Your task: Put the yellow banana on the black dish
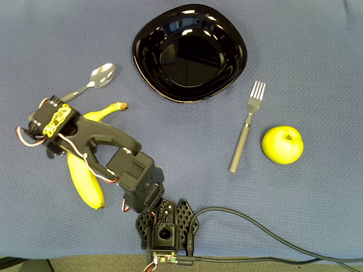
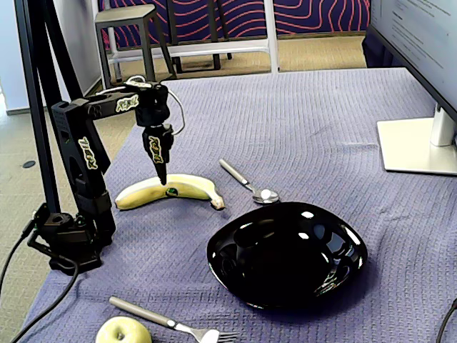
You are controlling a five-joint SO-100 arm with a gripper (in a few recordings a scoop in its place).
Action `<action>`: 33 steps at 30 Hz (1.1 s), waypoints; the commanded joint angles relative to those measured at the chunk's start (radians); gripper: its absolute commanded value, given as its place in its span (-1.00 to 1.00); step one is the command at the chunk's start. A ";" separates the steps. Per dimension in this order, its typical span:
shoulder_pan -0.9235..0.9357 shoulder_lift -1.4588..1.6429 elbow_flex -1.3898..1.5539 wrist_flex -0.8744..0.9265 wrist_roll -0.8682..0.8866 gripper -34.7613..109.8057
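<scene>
The yellow banana (image 1: 85,181) (image 2: 171,191) lies flat on the blue cloth at the left of the overhead view, its brown stem tip toward the black dish. My gripper (image 1: 52,126) (image 2: 162,179) points straight down, with its tip at the banana's upper edge beside the small green sticker. The fingers show as one narrow wedge, so no gap between them can be made out, and the arm hides the banana's middle from above. The glossy black dish (image 1: 227,71) (image 2: 335,246) sits apart from the banana with nothing in it.
A spoon (image 1: 95,79) (image 2: 250,186) lies left of the dish in the overhead view. A fork (image 1: 245,130) (image 2: 153,319) and a yellow-green apple (image 1: 282,144) (image 2: 123,331) lie on the dish's other side. A monitor foot (image 2: 418,146) stands at one table edge.
</scene>
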 commanded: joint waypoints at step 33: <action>0.044 -0.106 0.075 -0.195 0.000 -0.19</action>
